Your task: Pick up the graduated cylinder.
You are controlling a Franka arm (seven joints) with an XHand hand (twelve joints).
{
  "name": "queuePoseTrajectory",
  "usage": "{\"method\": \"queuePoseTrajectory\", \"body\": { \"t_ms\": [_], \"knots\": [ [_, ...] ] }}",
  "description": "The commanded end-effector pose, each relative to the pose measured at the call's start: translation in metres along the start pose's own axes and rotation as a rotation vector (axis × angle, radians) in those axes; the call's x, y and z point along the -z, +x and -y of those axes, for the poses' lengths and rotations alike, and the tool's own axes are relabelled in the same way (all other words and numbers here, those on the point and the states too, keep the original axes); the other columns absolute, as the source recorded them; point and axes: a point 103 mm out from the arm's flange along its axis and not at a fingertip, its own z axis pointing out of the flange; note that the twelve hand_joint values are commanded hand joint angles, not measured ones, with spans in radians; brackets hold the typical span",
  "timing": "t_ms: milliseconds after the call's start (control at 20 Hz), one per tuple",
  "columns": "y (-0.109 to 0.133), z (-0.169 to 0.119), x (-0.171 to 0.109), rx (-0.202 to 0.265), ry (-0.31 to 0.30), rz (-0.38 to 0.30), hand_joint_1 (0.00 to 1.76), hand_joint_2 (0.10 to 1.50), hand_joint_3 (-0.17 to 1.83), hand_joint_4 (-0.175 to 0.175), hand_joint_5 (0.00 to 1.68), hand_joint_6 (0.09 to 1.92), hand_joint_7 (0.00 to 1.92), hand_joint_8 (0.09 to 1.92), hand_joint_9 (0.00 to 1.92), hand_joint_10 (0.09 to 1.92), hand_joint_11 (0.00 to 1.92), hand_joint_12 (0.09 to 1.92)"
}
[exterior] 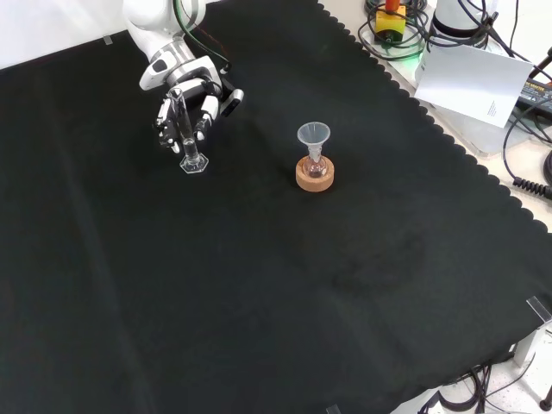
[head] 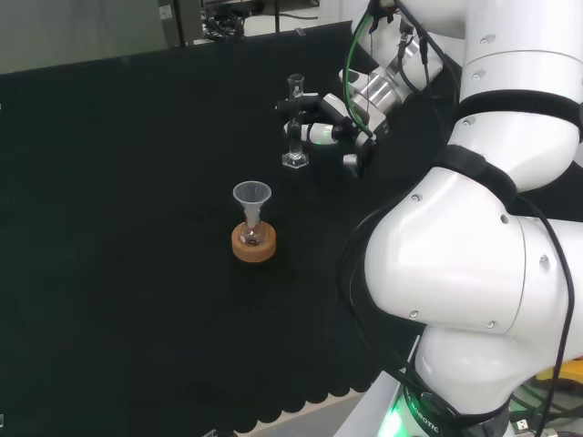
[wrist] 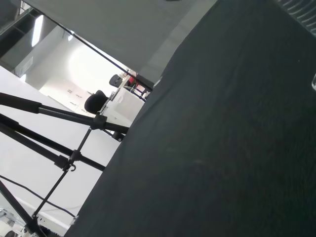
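The graduated cylinder (head: 293, 123) (exterior: 189, 134) is seen standing upright on the black-clothed worktop (head: 118, 228) (exterior: 259, 302), its clear hexagonal foot resting on the cloth; it is taken here as the landmark. In the head view the hand (head: 330, 129) is placed just to the right of the cylinder, and its fingers (head: 293, 106) are curled about the tube at mid height, so the cylinder is being grasped; in the front view the hand (exterior: 185, 99) is seen behind the cylinder, with fingers (exterior: 165, 121) reaching down beside the tube on either side. Whether the foot has left the cloth cannot be told. A clear funnel (head: 252, 202) (exterior: 313, 138) is set in a small flask on a cork ring (head: 253, 245) (exterior: 314, 176); in the head view this stands nearer the camera than the cylinder and slightly to its left, well apart from it; in the front view it lies to the right of the cylinder. In the wrist view the black cloth of the worktop (wrist: 227, 148) is shown.
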Motion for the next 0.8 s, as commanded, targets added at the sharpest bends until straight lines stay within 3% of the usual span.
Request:
{"method": "queuePoseTrajectory", "body": {
  "t_ms": [50,150,250,300,400,500,800],
  "knots": [
    [0.003,-0.001,0.001,-0.007,-0.020,0.034,1.11,1.16,-0.17,-0.014,0.83,0.49,0.79,0.55,1.14,0.23,1.02,0.93],
    [0.005,-0.001,0.004,-0.016,-0.022,0.072,1.11,1.16,-0.08,-0.067,0.89,0.88,0.92,0.55,1.22,0.21,1.12,0.88],
    [0.009,-0.002,0.007,-0.025,-0.010,0.125,1.13,1.15,-0.03,-0.106,0.93,1.02,1.04,0.50,1.29,0.17,1.19,0.82],
    [0.012,-0.003,0.009,-0.027,0.002,0.155,1.14,1.14,-0.02,-0.127,0.95,1.02,1.09,0.46,1.32,0.15,1.21,0.80],
    [0.018,-0.004,0.014,-0.027,0.024,0.204,1.22,1.11,0.00,-0.162,0.97,1.00,1.05,0.79,1.36,0.12,1.24,0.76],
    [0.022,-0.004,0.020,-0.026,0.040,0.236,1.25,1.11,0.01,-0.173,0.98,1.00,1.01,0.94,1.38,0.11,1.25,0.75],
    [0.037,0.002,0.039,-0.025,0.106,0.331,1.26,1.11,0.00,-0.175,0.98,1.00,1.01,0.99,1.40,0.10,1.25,0.75]
  ]
}}
